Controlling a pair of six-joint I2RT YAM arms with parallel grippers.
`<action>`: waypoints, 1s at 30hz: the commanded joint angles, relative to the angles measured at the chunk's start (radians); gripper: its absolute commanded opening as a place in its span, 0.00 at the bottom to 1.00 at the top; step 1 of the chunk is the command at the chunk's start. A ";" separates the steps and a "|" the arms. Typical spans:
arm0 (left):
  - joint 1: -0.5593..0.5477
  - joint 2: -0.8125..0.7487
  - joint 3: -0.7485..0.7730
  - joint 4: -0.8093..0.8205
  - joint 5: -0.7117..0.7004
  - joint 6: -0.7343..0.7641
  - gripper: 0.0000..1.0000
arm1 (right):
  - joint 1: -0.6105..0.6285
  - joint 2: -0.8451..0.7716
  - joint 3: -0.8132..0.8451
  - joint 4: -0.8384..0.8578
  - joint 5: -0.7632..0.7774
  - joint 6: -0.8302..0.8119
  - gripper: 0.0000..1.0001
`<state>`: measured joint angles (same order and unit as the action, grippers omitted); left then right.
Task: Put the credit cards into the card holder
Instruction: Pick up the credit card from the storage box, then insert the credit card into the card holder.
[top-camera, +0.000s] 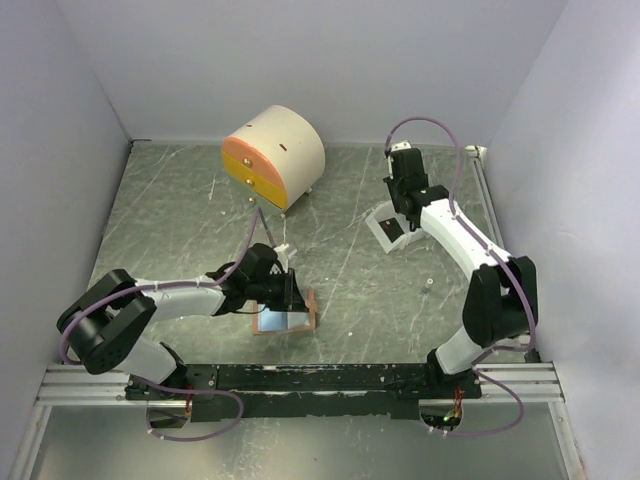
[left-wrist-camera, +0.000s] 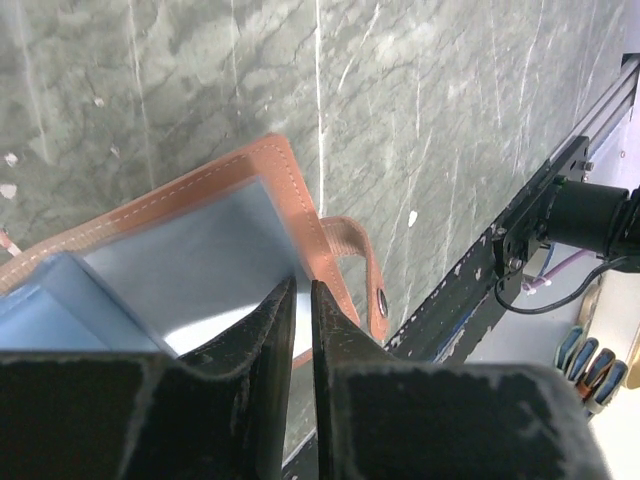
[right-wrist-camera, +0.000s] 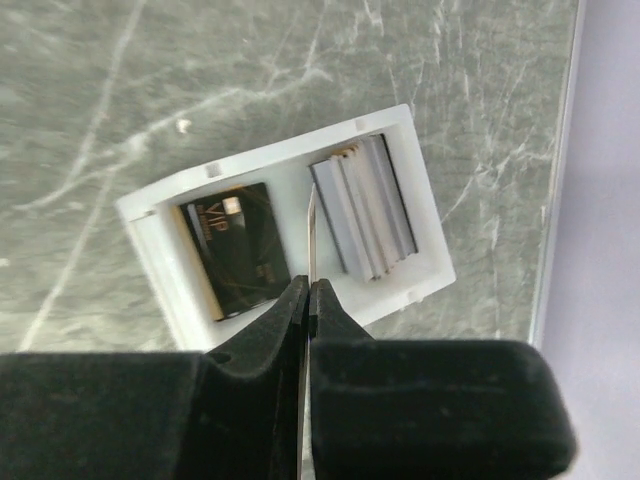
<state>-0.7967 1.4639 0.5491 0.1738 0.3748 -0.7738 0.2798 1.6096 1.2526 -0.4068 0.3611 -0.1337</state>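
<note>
R pincer pinching card above tray, L pincer narrow at wallet (grip unclear); next: carry card to wallet slot.

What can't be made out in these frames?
- Right wrist: the card in the right gripper is edge-on, so its face and colour are unreadable.
- Left wrist: the card holder slots are blurred, and the left gripper hides whether it pinches the holder's edge.
- Top view: the white tray contents are too small and partly under the right gripper.
</note>
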 joint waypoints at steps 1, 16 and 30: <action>-0.008 -0.019 0.047 -0.039 -0.058 0.037 0.23 | 0.061 -0.112 0.016 -0.057 0.044 0.182 0.00; -0.008 -0.054 0.077 -0.121 -0.129 0.024 0.23 | 0.307 -0.479 -0.207 -0.011 -0.261 0.621 0.00; -0.005 -0.189 0.032 -0.257 -0.261 -0.025 0.22 | 0.521 -0.570 -0.550 0.285 -0.435 0.950 0.00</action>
<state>-0.7979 1.3140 0.5968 -0.0441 0.1696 -0.7834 0.7448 1.0710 0.7315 -0.2634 -0.0391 0.6930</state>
